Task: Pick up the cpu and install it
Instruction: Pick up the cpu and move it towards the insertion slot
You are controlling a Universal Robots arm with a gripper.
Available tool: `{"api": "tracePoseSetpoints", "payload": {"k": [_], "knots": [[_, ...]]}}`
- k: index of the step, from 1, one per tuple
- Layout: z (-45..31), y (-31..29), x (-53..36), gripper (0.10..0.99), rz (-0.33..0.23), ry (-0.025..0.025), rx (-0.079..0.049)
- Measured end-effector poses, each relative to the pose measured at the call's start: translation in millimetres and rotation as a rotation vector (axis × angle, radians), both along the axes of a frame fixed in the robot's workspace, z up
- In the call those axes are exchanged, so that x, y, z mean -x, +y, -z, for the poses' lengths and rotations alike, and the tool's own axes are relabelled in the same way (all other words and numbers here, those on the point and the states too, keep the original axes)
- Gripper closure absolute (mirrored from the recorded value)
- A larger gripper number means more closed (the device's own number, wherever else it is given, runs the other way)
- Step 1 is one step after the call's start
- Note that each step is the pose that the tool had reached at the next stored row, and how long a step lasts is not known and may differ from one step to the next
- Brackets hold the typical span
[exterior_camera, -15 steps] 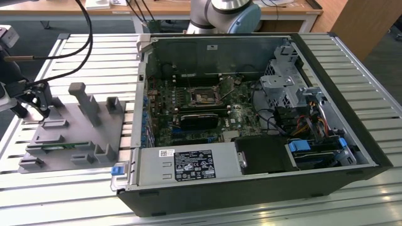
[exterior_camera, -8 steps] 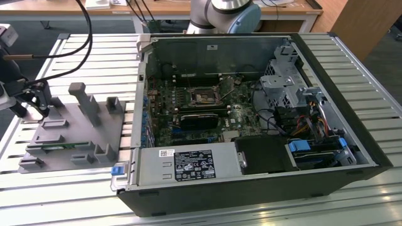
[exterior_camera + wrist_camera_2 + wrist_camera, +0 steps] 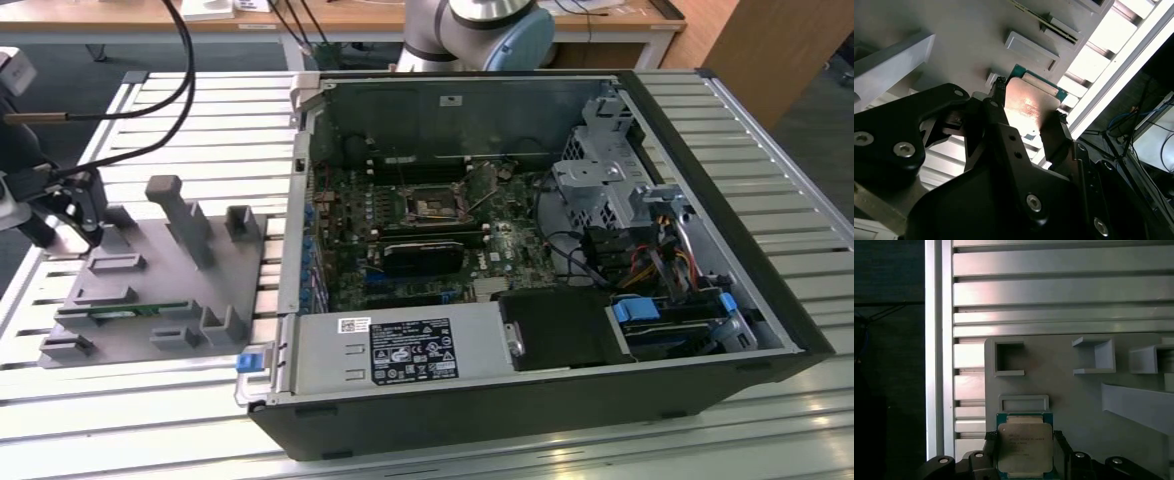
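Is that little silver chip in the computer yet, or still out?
Out: the cpu sits between the gripper's jaws over the grey holder, outside the computer case.

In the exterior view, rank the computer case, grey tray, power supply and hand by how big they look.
Largest to smallest:
1. case
2. tray
3. power supply
4. hand

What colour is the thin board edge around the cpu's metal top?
Teal green, seen best in the first wrist view, framing the cpu.

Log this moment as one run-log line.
pincer: shut on cpu | place: over grey parts tray, exterior view's left of open computer case | installed: not yet
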State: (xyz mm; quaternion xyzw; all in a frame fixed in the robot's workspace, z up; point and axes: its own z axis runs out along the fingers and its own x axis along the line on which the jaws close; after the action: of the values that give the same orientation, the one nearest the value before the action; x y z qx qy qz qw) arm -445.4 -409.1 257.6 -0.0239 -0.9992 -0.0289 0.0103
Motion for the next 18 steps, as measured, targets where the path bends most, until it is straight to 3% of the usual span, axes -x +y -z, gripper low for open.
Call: {"api": "tracePoseSetpoints", "payload": {"k": [18], "knots": [[-25.7, 0.0, 0.0, 0.557, 0.0, 0.0, 0.0]]}}
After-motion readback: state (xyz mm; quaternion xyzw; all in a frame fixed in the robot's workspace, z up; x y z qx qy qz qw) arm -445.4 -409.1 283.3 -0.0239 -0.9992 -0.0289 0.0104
